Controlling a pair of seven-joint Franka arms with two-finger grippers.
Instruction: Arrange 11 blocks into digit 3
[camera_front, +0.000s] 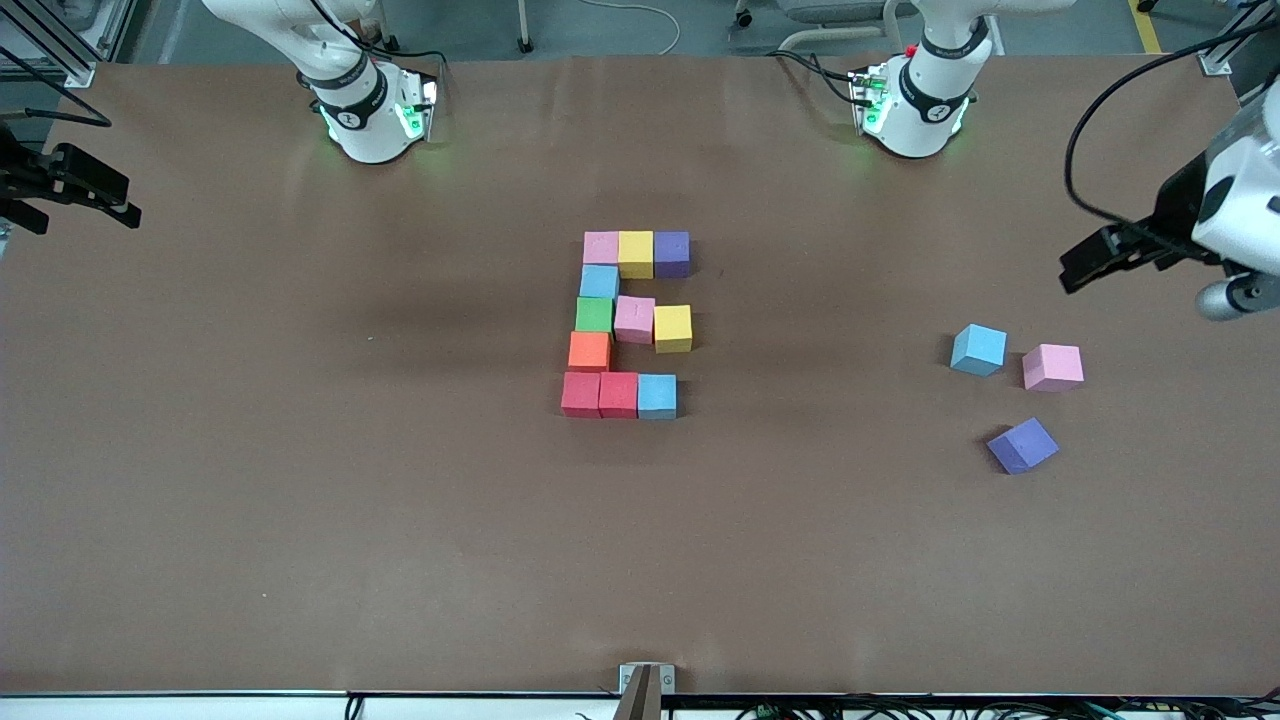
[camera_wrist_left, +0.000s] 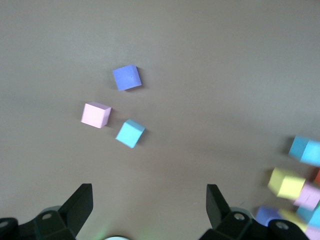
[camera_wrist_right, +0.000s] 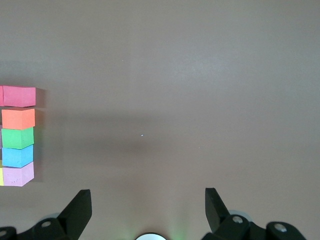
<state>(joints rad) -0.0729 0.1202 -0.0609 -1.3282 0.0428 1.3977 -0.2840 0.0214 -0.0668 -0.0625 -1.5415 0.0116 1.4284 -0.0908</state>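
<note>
Hovering at frame edges, left gripper (camera_front: 1075, 268) and right gripper (camera_front: 125, 212) hold jaws open; light, squashy blocks (camera_front: 627, 325) suit side-face grips.

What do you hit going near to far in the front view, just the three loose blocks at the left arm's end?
Purple block → pink block → light blue block. The pink and light blue blocks sit almost level. The left gripper hangs open above the table by them, holding nothing.
</note>
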